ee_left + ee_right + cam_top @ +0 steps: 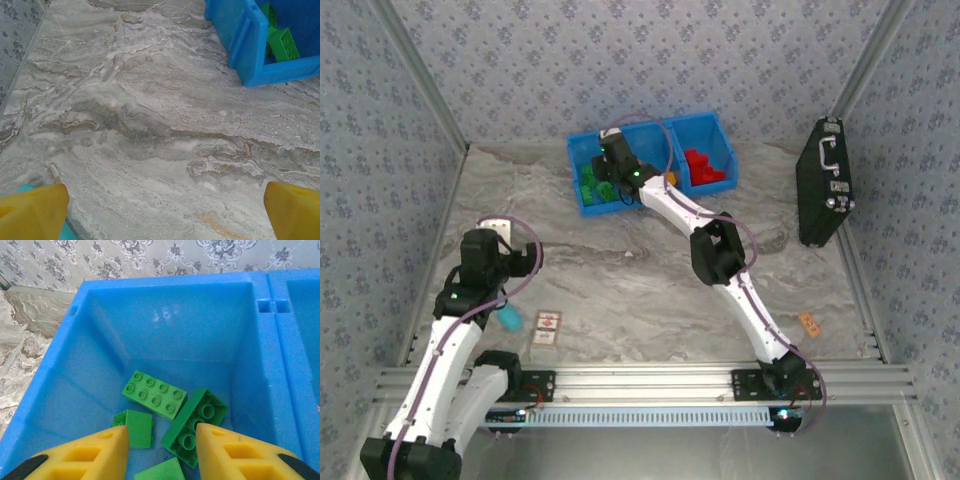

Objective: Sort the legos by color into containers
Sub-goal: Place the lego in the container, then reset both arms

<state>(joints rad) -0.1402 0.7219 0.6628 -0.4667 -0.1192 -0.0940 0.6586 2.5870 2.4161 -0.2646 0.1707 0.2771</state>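
Note:
The blue bin (715,125) stands at the back of the table with three compartments. Green legos (592,185) lie in its left one, red legos (702,165) in its right one, and a bit of orange-yellow (672,178) shows in the middle beside the arm. My right gripper (162,450) hangs open over the left compartment (90,355) with nothing between its fingers. Below it lie a studded green brick (154,394), an upturned one (196,423) and two smaller ones. My left gripper (165,215) is open over bare table, well short of the bin's corner (250,45).
A black case (825,185) leans on the right wall. A light-blue cylinder (508,319) and a printed card (548,327) lie near my left arm (480,265). A small orange card (809,324) lies at the right. Wallpapered walls close in the marble table (620,290).

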